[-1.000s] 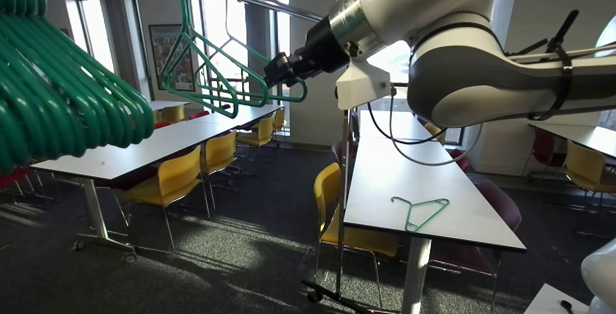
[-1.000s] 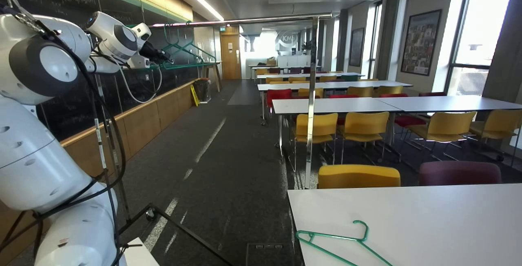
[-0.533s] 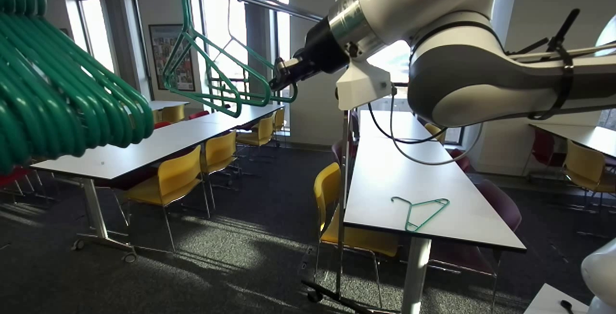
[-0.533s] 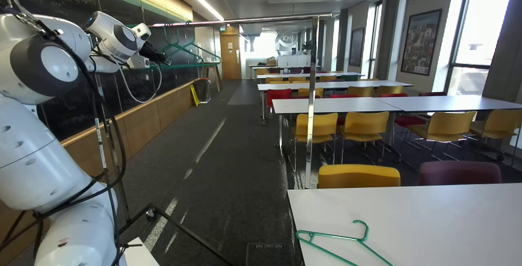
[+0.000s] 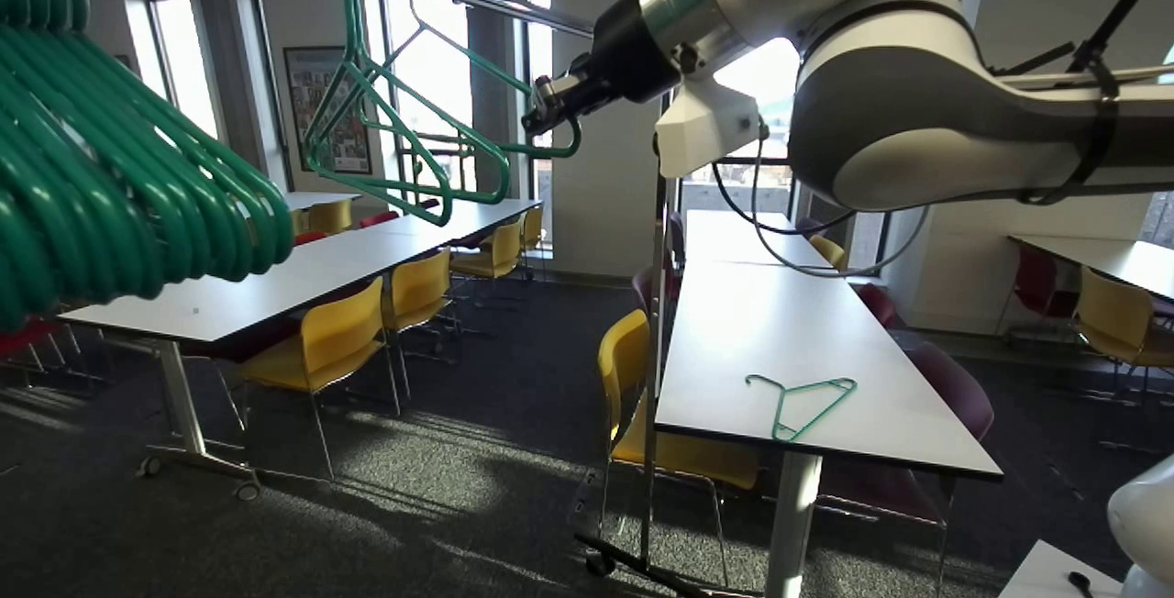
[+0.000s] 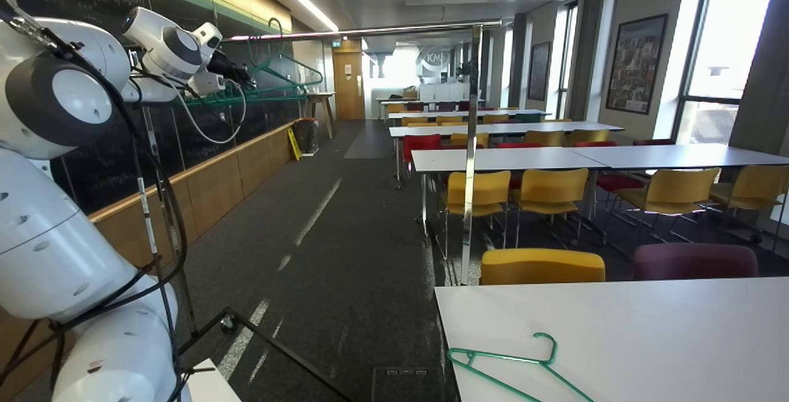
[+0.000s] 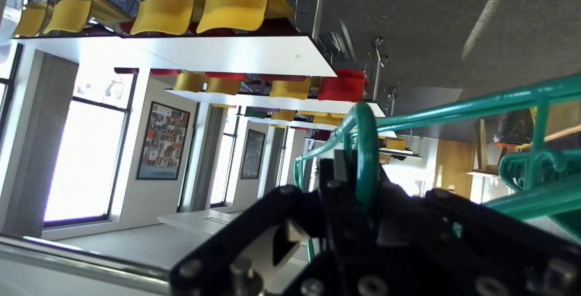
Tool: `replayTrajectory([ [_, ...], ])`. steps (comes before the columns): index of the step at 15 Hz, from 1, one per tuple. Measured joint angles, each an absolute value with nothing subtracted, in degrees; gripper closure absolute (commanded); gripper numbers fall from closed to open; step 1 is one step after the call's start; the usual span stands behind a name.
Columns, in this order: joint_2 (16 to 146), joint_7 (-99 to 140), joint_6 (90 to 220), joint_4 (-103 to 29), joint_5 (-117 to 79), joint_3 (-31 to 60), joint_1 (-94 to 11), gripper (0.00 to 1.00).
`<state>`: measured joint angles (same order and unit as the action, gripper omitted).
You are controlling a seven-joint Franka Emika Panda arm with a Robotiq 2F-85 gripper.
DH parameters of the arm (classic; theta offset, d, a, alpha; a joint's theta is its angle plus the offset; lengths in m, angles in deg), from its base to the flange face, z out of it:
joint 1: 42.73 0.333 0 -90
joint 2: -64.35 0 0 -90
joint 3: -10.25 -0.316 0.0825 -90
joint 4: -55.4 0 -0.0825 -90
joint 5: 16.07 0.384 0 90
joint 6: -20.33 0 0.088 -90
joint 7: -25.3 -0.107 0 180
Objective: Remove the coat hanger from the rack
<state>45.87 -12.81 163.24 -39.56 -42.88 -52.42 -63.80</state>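
My gripper [image 5: 536,112] is shut on the lower corner of a green coat hanger [image 5: 477,59]. In the wrist view the coat hanger's curved end [image 7: 366,146] runs down between the dark fingers [image 7: 333,173]. The hook of this coat hanger [image 6: 275,21] stands above the top rail of the rack [image 6: 394,29] in an exterior view; whether it still touches the rail I cannot tell. Other green hangers [image 5: 477,138] hang on the rail close beside the held one. The rack's rail also shows as a grey tube [image 7: 86,260] in the wrist view.
Several more hangers [image 5: 138,167] hang bunched near the camera in an exterior view. A loose green hanger [image 5: 812,410] lies on a white table [image 5: 734,332]. The rack's upright [image 6: 471,161] stands near yellow chairs [image 6: 551,189]. A blackboard [image 6: 185,20] runs along one wall.
The gripper has gone from open to shut on the hanger's corner. Arm and hanger have risen, and the hook has come up above the rail.
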Motion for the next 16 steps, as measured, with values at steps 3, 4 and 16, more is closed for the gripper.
replayTrajectory([
  [3,44.68,-11.69,160.75,-38.09,-43.20,-50.51,-63.82,0.98],
  [4,44.31,-11.58,159.50,-37.91,-43.20,-49.57,-63.80,0.98],
  [16,44.30,-9.66,150.49,-39.86,-44.50,-32.67,-57.11,0.98],
])
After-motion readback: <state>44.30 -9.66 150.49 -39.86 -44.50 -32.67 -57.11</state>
